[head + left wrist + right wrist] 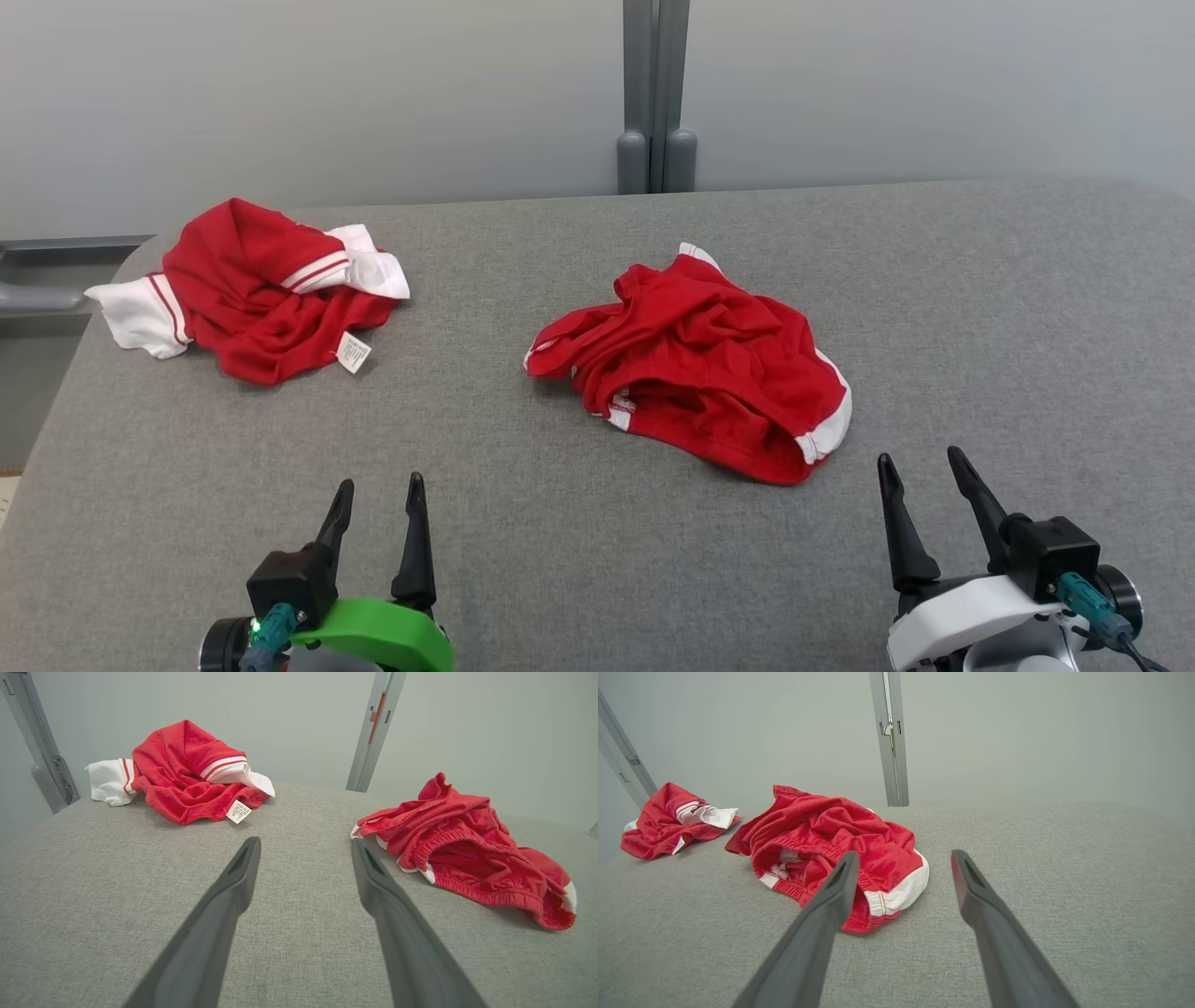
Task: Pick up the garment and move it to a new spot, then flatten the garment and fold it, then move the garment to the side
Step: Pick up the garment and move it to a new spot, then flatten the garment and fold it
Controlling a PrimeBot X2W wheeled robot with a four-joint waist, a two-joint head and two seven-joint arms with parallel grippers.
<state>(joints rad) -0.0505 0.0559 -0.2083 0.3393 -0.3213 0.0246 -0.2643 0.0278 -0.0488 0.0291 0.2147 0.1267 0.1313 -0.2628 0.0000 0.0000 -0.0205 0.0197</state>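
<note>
Because the red shorts (700,359) lie crumpled in a loose heap at the middle of the head view, on the grey fabric-topped desk (1008,308), I judge them light, limp and unbreakable. They will sag and trail from any single pinch. The elastic waistband (803,848), gaping toward the bottom of the right wrist view, or the white-trimmed hem (826,431) at the heap's lower right, looks the firmest place to take hold: thick seams give the fingers more to bite on than thin cloth. I cannot be sure which garment is meant, as a red top (252,289) with white sleeves lies at the upper left, well apart. The left claw (381,482) at the lower left and the right claw (920,455) at the lower right both sit low over the desk. Their fingers are spread apart, grip nothing and point up the frame. The right one is near the hem, not touching it.
</note>
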